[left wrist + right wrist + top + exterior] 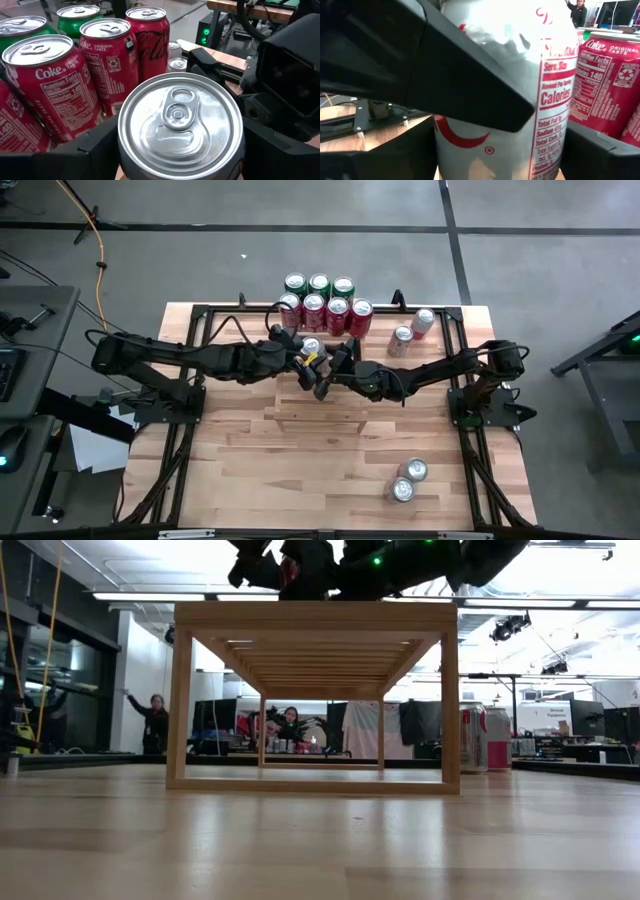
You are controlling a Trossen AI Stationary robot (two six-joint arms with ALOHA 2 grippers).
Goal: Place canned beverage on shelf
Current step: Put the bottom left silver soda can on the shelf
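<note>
I see a shiny metal can with a smooth silver lid, a pale wooden shelf, and matt black plastic pincers.

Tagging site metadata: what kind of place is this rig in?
Probably a robotics lab or open workshop: wooden table on a bare concrete floor, ceiling strip lights, and people at cluttered desks behind.

Left claw, right claw, fingertips together
</note>
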